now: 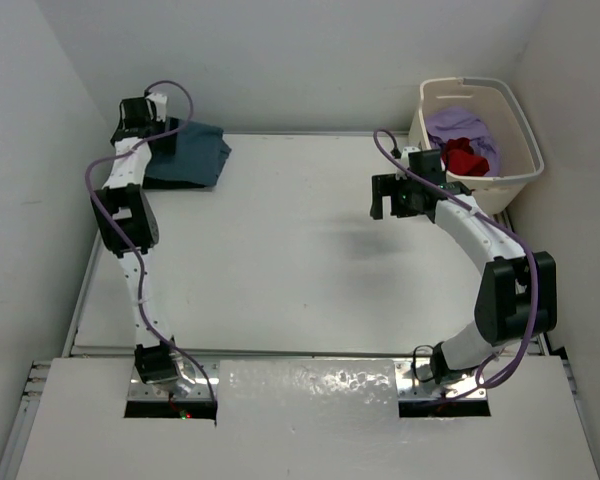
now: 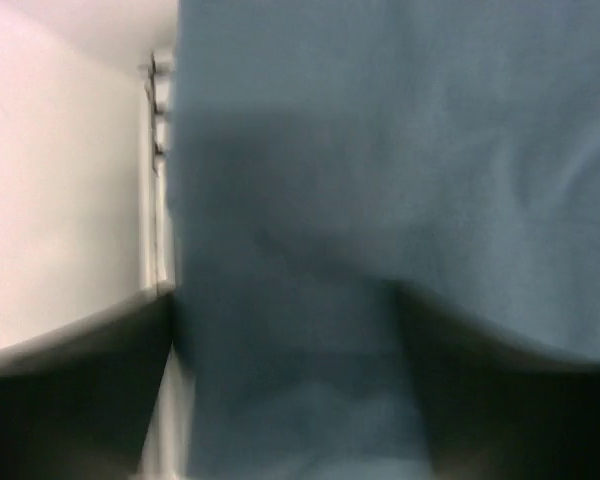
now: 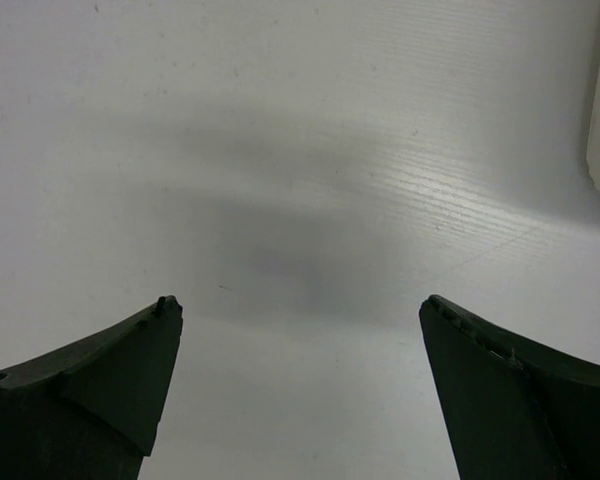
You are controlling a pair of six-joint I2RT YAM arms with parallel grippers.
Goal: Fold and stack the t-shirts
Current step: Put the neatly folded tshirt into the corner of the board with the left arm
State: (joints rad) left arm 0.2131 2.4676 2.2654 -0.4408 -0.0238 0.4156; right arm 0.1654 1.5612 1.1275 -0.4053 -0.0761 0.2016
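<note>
Teal-blue t-shirt (image 1: 202, 150) lies folded beneath the left end effector (image 2: 285, 300), jaws apart: lift straight, sparing the fold; right end effector (image 3: 300, 310) gapes empty.

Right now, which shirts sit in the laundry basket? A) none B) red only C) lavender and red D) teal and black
C: the basket holds the lavender shirt and the red shirt; the teal shirt lies on the table, far left.
</note>
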